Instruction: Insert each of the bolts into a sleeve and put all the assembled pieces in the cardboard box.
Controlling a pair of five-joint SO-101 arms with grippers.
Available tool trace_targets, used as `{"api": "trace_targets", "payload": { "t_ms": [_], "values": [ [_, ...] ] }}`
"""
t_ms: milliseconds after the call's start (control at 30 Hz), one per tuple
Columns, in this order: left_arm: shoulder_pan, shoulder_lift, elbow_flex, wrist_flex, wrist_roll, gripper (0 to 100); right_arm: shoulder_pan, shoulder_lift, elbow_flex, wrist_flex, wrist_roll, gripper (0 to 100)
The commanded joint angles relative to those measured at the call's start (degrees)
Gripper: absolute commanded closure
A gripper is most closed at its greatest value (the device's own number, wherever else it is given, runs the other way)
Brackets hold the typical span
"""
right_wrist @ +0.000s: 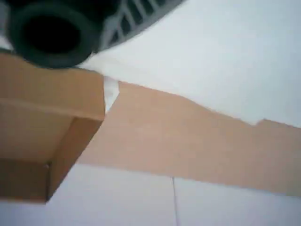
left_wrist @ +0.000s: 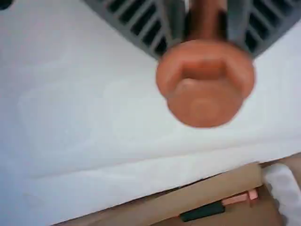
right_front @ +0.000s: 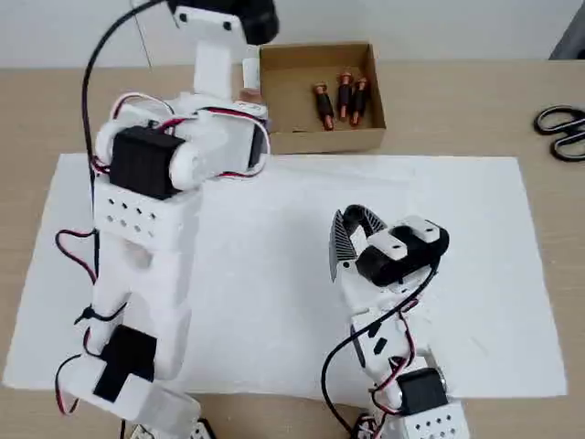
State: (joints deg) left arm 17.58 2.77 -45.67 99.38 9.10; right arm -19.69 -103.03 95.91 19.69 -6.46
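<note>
High view: two white arms are seen side by side over a white paper sheet (right_front: 274,293) spread on the worktop (right_front: 457,110). The left arm is seen standing tall, and the left gripper (right_front: 247,84) is positioned just beside the left wall of the cardboard box (right_front: 320,140). The box is set on the bare worktop at the far edge of the sheet. An orange bolt (right_front: 249,92) is clamped in that gripper. In the left wrist view its broad head is turned toward the camera and its shank is pinched between the grey ribbed fingers (left_wrist: 136,19). The sheet and a rim of the box are seen beyond it. Three assembled pieces (right_front: 345,99), orange with dark middles, are laid side by side inside the box, in its right half. The right gripper (right_front: 348,240) is positioned low over the middle of the sheet, well apart from the box. In the right wrist view a black sleeve (right_wrist: 49,35) is grasped by it, open end toward the camera. A corner of the box, a strip of worktop and the sheet's edge are seen past it. A pair of scissors (right_front: 562,131) is laid at the worktop's right edge, off the sheet.
</note>
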Motion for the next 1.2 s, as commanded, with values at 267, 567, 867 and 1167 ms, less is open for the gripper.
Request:
{"api": "trace_targets", "payload": {
  "t_ms": [267,567,867,1167],
  "values": [
    [0.0,-12.4,-6.5,-7.4,11.6,99,-4.8,-0.9,0.5,2.5,-0.4,99.5],
    [-0.6,-32.2,2.1,1.0,4.7,99,-4.8,-0.9,0.5,3.4,-0.5,99.5],
    [-1.8,-36.6,38.4,-21.4,11.9,99,-7.9,-0.9,0.5,3.6,-0.6,99.5],
    [5.5,-36.7,70.2,-54.3,11.9,99,-8.0,-0.9,0.6,4.0,-0.6,99.5]
  ]
}}
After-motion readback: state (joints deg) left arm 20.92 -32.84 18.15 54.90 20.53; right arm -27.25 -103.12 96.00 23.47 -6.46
